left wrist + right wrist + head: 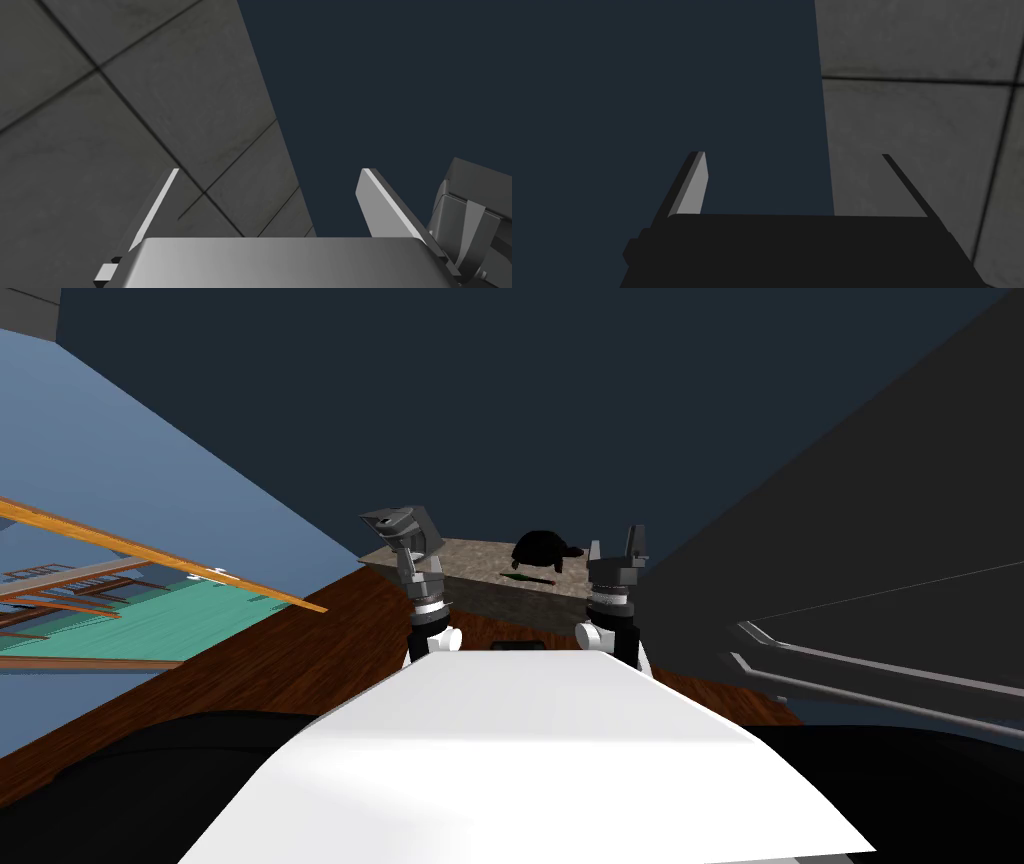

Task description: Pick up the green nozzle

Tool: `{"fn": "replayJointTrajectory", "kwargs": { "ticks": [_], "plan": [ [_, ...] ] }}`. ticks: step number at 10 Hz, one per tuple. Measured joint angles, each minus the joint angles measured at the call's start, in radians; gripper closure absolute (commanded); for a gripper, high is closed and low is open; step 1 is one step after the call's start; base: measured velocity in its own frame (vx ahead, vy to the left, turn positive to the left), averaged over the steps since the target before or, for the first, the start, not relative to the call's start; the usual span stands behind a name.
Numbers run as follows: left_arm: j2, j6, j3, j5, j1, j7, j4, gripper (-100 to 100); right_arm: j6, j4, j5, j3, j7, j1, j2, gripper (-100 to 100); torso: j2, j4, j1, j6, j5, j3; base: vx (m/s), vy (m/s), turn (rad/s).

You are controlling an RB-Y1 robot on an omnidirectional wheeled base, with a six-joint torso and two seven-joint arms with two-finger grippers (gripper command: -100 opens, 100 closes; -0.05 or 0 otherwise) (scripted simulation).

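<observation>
Nozzle position: the green nozzle (528,578) lies flat on a low speckled tabletop (450,560) ahead of me, between my two arms as the head view shows them, and nearer the right arm.

Handling estimate: it shows as a thin, dark green sliver, so I judge it light, stiff and low-lying. A part this slim is likely to slide or roll if one finger touches it first. I would take hold across its narrow width near mid-length, with the blades coming down from above on either long side. Its finer shape is too small to tell.

Gripper state: the left gripper (398,523) is raised above the near left corner of the tabletop, its fingers (155,210) standing apart and holding nothing. The right gripper (632,540) is raised at the right end, its fingers (693,185) likewise apart and holding nothing. Neither is near the nozzle.

Obstructions: a black domed object (545,548) sits just behind the nozzle, close to it. I would therefore approach from the near side or from above, to avoid knocking it. Wooden floor (300,638) shows on the near side of the tabletop.
</observation>
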Motion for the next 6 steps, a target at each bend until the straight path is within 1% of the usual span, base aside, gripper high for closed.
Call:
{"fn": "replayJointTrajectory", "kwargs": {
  "ticks": [1,3,5,6],
  "plan": [
    [0.000,0.000,0.000,0.000,0.000,0.000,0.000,0,0.001,0.006,0.008,0.005,0.004,0.001,-0.023,-100,0.002,0.000,0.001,0.000,0.000,0.001,-0.078,0.031,-0.026],
    [0.000,0.000,0.000,0.000,0.000,0.000,0.000,0,-0.010,0.026,0.037,0.029,0.024,0.014,-0.062,-100,0.006,0.001,0.002,0.000,0.000,0.003,-0.102,0.042,-0.028],
    [0.000,0.000,0.000,0.000,0.000,0.000,0.000,0,-0.011,0.043,0.071,0.053,0.049,0.022,-0.098,-100,0.008,0.002,0.004,0.000,0.001,0.005,-0.128,0.061,-0.035],
    [0.000,0.000,0.000,0.000,0.000,0.000,0.000,0,-0.018,0.068,0.087,0.057,0.059,0.019,-0.121,-100,0.009,0.002,0.004,0.000,0.001,0.005,-0.164,0.054,-0.030]
  ]
}}
